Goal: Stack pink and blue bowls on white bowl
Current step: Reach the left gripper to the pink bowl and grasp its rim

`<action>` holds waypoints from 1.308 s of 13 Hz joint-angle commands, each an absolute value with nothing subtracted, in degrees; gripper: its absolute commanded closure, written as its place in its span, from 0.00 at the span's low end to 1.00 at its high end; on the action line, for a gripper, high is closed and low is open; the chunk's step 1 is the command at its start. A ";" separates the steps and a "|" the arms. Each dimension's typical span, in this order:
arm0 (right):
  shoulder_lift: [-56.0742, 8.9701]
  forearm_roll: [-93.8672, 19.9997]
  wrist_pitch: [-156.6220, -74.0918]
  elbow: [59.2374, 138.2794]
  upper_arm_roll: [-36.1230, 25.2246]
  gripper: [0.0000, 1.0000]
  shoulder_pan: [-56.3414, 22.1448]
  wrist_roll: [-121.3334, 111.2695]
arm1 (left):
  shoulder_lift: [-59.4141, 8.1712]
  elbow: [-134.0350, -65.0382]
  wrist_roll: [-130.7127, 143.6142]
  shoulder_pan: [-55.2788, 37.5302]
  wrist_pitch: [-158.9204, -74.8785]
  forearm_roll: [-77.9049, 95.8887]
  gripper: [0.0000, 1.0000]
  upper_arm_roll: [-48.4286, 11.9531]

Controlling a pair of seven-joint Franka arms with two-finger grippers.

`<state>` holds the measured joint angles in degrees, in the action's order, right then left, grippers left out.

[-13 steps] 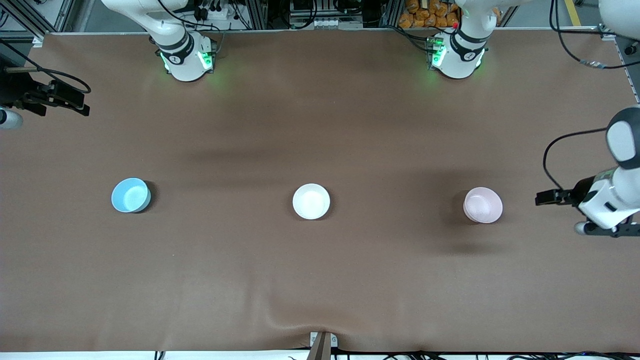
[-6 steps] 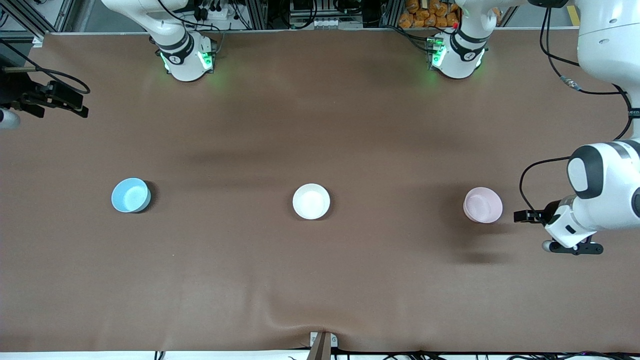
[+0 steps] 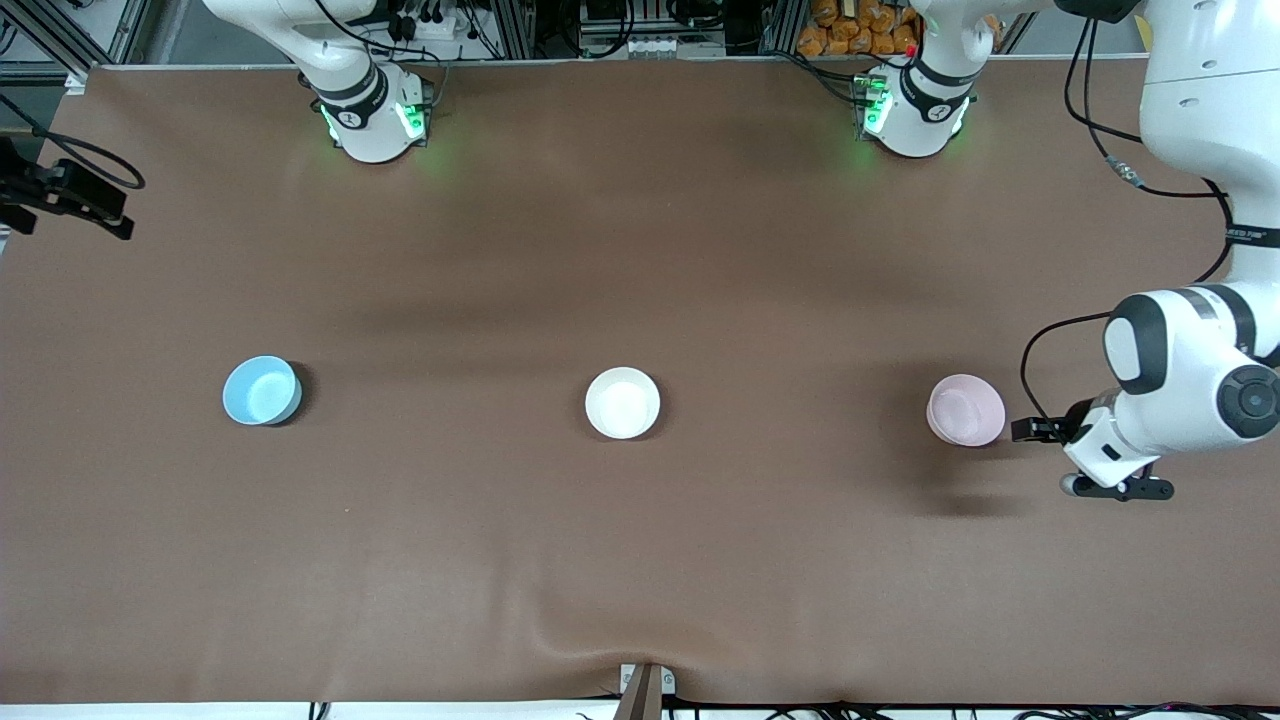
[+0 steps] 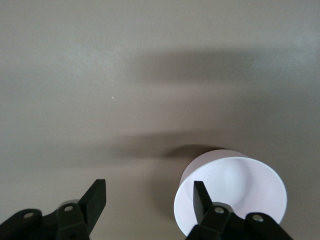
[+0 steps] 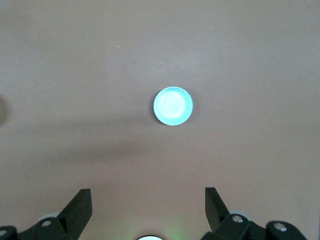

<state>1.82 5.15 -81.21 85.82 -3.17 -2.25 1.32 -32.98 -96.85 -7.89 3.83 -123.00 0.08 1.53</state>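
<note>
Counter (image 3: 640, 560): broad, covered in brown matting, with both arm bases along one long edge and a rack of cables and equipment just past it.

Left gripper (image 4: 147, 197): jaws spread, nothing between them. One finger (image 4: 201, 198) stands over the rim of the pink bowl, the other over bare matting beside it. In the front view the left gripper (image 3: 1030, 430) sits low, just beside the pink bowl, on the side away from the white bowl.

Right gripper (image 5: 147, 205): jaws spread wide, empty, held high over the counter with the blue bowl in sight below. This arm is drawing back; in the front view only a dark part of it shows at the frame's edge, at the right arm's end of the counter.

Pink bowl (image 3: 965, 409): pale pink, glossy, upright and empty; well apart from the white bowl, toward the left arm's end of the counter. It also shows in the left wrist view (image 4: 231, 192).

White bowl (image 3: 622, 402): glossy, upright and empty; mid-counter, taken as the landmark here.

Blue bowl (image 3: 261, 390): light sky-blue, upright and empty; well apart from the white bowl, toward the right arm's end. It also shows in the right wrist view (image 5: 173, 106).

The three bowls stand in one row, the white bowl between the other two, none touching another.
</note>
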 commanded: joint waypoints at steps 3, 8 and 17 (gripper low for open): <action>-1.49 7.56 -85.40 85.34 -2.90 0.00 6.13 1.23 | -31.03 -100.90 -7.73 4.48 -124.36 0.09 0.24 -0.17; -6.93 7.56 -96.14 85.34 -2.90 0.00 13.09 1.23 | -31.29 -103.80 -7.65 4.22 -127.52 0.09 0.37 -0.79; -9.32 -2.28 -97.65 85.43 -2.81 0.00 18.90 8.06 | -31.55 -104.41 -8.00 4.48 -127.53 0.09 0.95 -1.93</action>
